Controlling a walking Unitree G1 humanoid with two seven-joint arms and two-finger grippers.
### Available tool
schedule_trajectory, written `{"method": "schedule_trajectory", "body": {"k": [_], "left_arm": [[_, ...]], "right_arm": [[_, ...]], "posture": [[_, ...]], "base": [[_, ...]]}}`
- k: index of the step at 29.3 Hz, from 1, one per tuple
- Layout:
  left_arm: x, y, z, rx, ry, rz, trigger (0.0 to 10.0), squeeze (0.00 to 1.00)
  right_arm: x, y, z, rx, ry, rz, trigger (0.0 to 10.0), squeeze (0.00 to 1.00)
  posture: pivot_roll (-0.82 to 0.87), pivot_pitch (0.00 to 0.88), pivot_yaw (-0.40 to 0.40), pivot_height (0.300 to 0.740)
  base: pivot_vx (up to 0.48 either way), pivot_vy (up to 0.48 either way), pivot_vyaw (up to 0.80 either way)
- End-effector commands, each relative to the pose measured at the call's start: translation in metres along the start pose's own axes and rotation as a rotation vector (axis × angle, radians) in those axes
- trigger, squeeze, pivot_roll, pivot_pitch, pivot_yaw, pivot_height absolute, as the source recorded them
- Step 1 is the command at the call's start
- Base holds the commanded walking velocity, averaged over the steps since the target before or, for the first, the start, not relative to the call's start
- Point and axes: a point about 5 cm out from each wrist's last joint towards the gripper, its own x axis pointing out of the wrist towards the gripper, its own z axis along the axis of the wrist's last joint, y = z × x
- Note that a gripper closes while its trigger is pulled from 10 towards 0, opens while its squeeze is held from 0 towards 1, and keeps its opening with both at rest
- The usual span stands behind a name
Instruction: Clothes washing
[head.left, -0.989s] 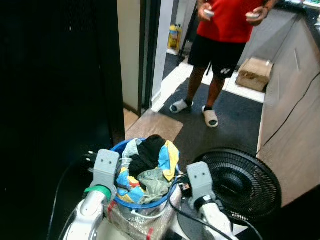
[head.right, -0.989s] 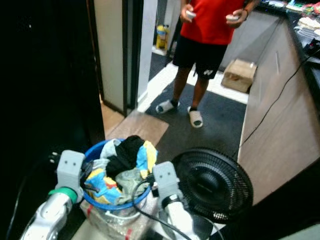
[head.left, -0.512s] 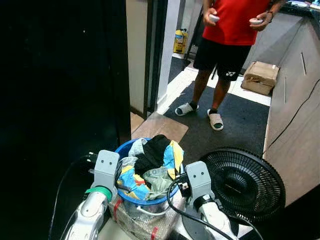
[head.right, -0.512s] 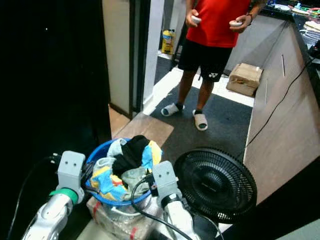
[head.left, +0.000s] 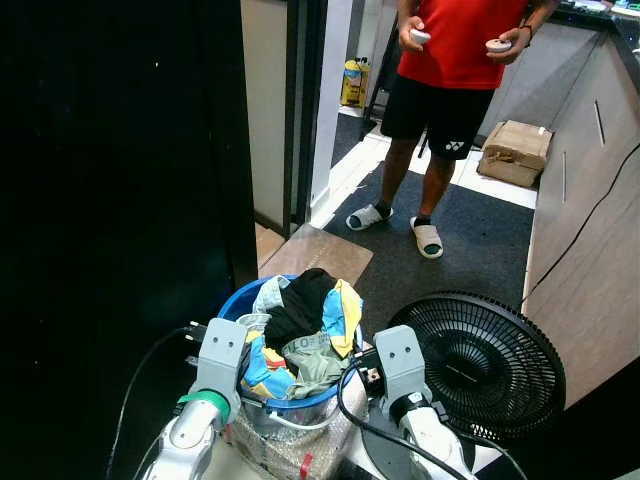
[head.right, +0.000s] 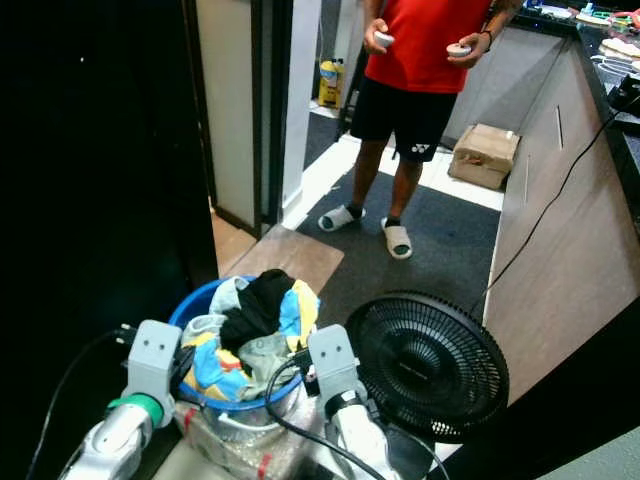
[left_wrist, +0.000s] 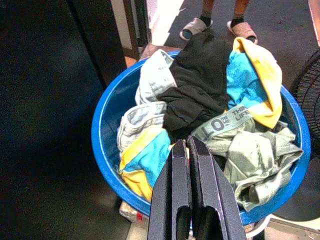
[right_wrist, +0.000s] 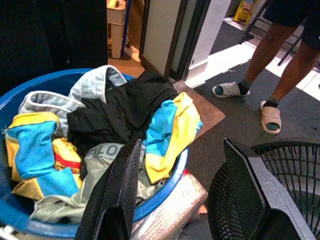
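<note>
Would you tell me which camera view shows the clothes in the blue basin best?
The left wrist view: it looks down on the whole pile of clothes inside the basin. The right wrist view cuts some off; the eye views show it small between the arms.

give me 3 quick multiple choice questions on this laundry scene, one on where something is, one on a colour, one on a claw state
1. Where is the black fan relative to the basket?
A. on the robot's right of it
B. on the robot's left of it
C. inside it

2. What colour is the basket holding the clothes?
A. red
B. blue
C. white

3. How do the left claw's fingers stand?
A. spread wide
B. shut together
C. clamped on a shoe

Answers:
1. A: the fan stands on the floor at the right side of the basket.
2. B: its rim and wall are blue.
3. B: the left wrist view shows the left claw with its fingers pressed together above the clothes.
</note>
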Motion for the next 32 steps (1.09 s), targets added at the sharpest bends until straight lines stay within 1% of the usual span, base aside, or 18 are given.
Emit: {"method": "schedule_trajectory", "body": {"k": [1, 4, 7, 8, 19, 23, 32], "left_arm": [[-0.0002, -0.0017, -0.0035, 0.005, 0.01, -0.005, 10.0, 0.0], [0.0, -0.0015, -0.0035, 0.003, 0.007, -0.004, 10.0, 0.0], [0.0, -0.0012, -0.0035, 0.003, 0.005, -0.004, 10.0, 0.0], [0.0, -0.0004, -0.0032, 0.005, 0.002, -0.003, 10.0, 0.0], [0.0011, -0.0008, -0.001, 0.007, -0.007, -0.006, 10.0, 0.0], [0.0012, -0.0008, -0.0005, 0.007, -0.011, -0.007, 10.0, 0.0], [0.003, -0.0011, 0.0037, 0.003, -0.022, -0.007, 10.0, 0.0]], "right_arm": [[-0.0011, -0.0005, -0.0041, 0.008, 0.019, -0.007, 10.0, 0.0], [-0.0011, -0.0001, -0.0039, 0.005, 0.015, -0.004, 10.0, 0.0], [-0.0013, 0.0005, -0.0039, 0.005, 0.014, -0.002, 10.0, 0.0], [-0.0014, 0.0017, -0.0039, 0.006, 0.013, 0.001, 10.0, 0.0], [-0.0013, 0.0027, -0.004, 0.007, 0.01, 0.002, 10.0, 0.0], [-0.0004, 0.0031, -0.002, 0.003, 0.002, 0.004, 10.0, 0.0], [0.0002, 0.0033, -0.0004, 0.002, -0.005, 0.005, 10.0, 0.0]], "posture": [[0.08, 0.0, 0.006, 0.731], [0.08, 0.0, 0.006, 0.716], [0.08, 0.0, 0.006, 0.711], [0.08, 0.0, 0.008, 0.701], [0.08, 0.0, 0.011, 0.671], [0.08, 0.0, 0.012, 0.646], [0.09, 0.0, 0.012, 0.621]], "base": [[0.0, 0.0, 0.0], [0.0, 0.0, 0.0], [0.0, 0.0, 0.0], [0.0, 0.0, 0.0], [0.0, 0.0, 0.0], [0.0, 0.0, 0.0], [0.0, 0.0, 0.0]]}}
